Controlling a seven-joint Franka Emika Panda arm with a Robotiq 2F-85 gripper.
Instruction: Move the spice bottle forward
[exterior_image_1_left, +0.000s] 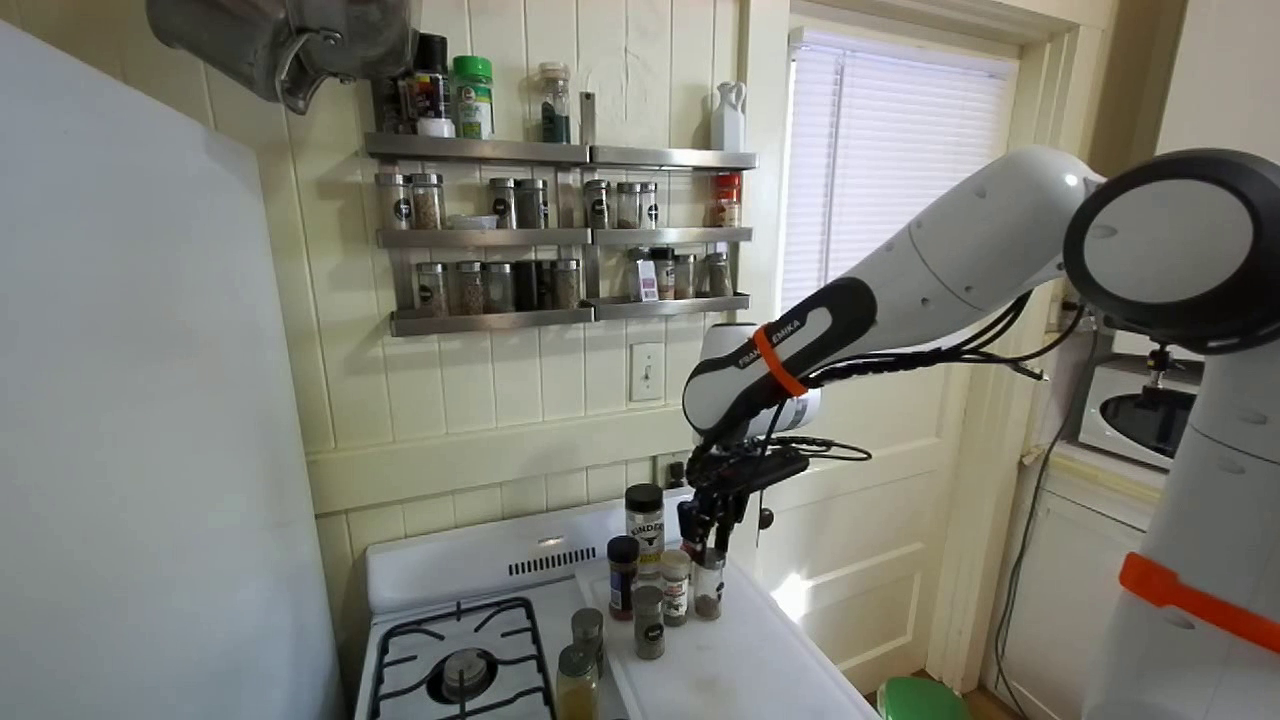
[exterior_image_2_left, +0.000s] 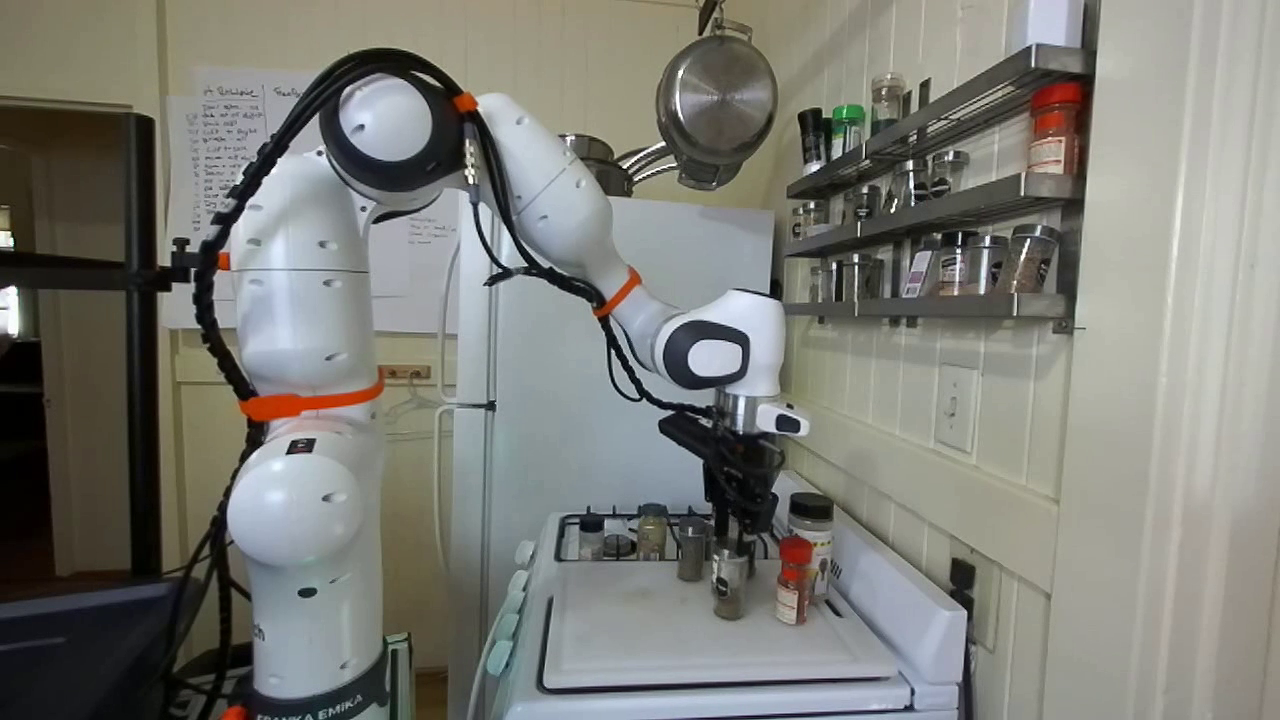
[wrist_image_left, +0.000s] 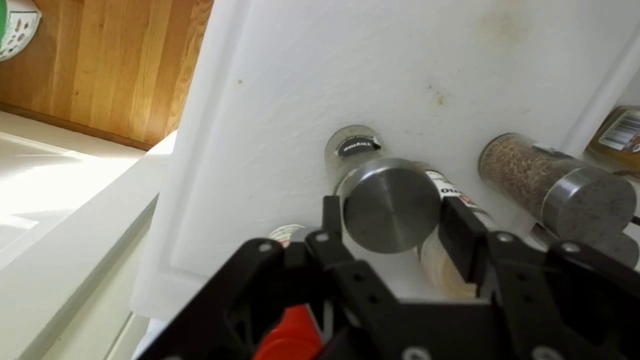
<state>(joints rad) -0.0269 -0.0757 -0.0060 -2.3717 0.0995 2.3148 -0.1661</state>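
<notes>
Claw (wrist_image_left: 392, 216) opening around the clear glass, steel-lidded spice bottle (exterior_image_2_left: 730, 587) at its top, upright on the white cutting board (wrist_image_left: 280, 100). I'd let go and rise slowly, straight up, clear of the pale-capped, white-labelled bottle (exterior_image_1_left: 676, 595) just beside.

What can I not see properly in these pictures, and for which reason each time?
Spice bottle, wrist view: its lid hides part of it.
Red-capped bottle, wrist view: mostly behind the pincer.
Green object, in an exterior view: cut off by the bottom edge.
Round labels on the shelf jars, in an exterior view: too small to read.
</notes>
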